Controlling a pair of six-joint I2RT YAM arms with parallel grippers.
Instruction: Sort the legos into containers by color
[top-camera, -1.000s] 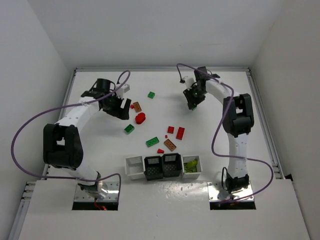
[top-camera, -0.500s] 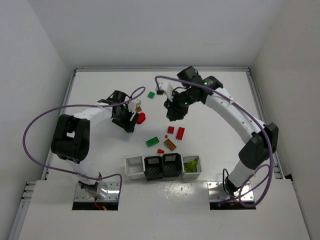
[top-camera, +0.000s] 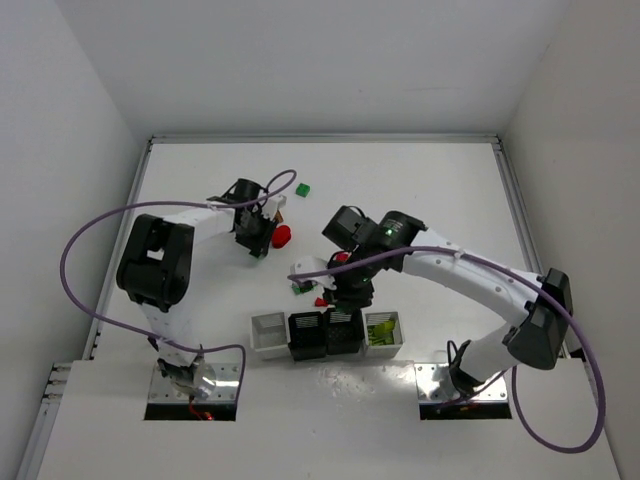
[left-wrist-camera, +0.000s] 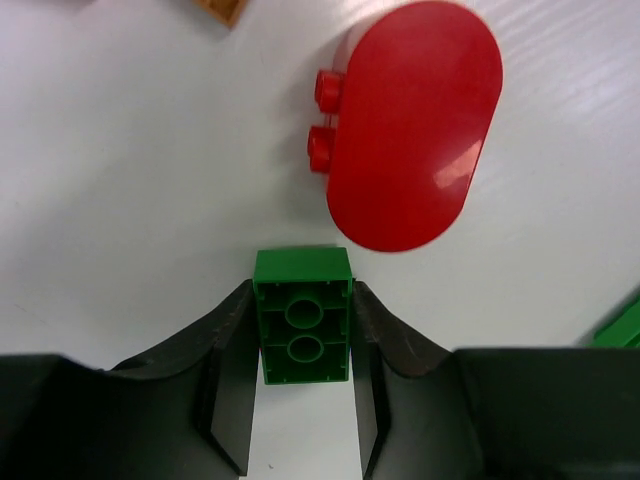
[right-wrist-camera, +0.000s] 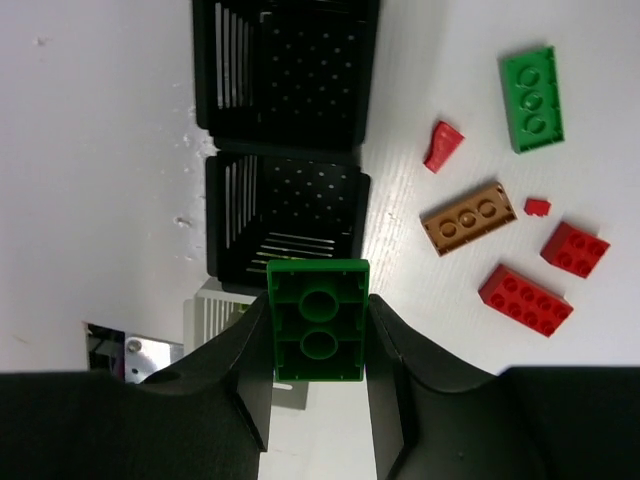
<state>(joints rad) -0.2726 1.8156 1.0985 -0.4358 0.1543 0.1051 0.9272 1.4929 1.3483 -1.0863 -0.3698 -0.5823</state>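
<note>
Biggest worry is the right side. The right gripper (right-wrist-camera: 318, 300) has its jaws clamped on a green brick (right-wrist-camera: 318, 335). In the wrist view it hangs right over the near rim of one black bin (right-wrist-camera: 285, 225), with a white bin (right-wrist-camera: 212, 318) peeking out just past that rim. If it lets go here, I'd guess the brick clips the edge and could tip either way. In the top view the white bin at that end of the containers (top-camera: 270, 318) has yellow-green bits in it, so that'd be a wrong-colour drop. I'd want it further over the black bin before the jaws part. Both black bins look empty, so I can't tell which one is meant for green.

Left side: the left gripper (left-wrist-camera: 302, 300) has its jaws closed narrow on the other green brick (left-wrist-camera: 302, 340). It's pinched on two opposite sides, hollow underside facing the camera, one end poking out past the fingertips. Can't tell if it's clear of the tabletop (left-wrist-camera: 120, 180). The red oval piece (left-wrist-camera: 415, 125) sits just beside that free end, nearly touching, so any forward drag would shove it. A grip that far back could also let the brick pivot.

Loose near the bins: a green plate (right-wrist-camera: 531, 98), an orange-brown plate (right-wrist-camera: 468, 217), a few red bricks (right-wrist-camera: 525, 299)
</note>
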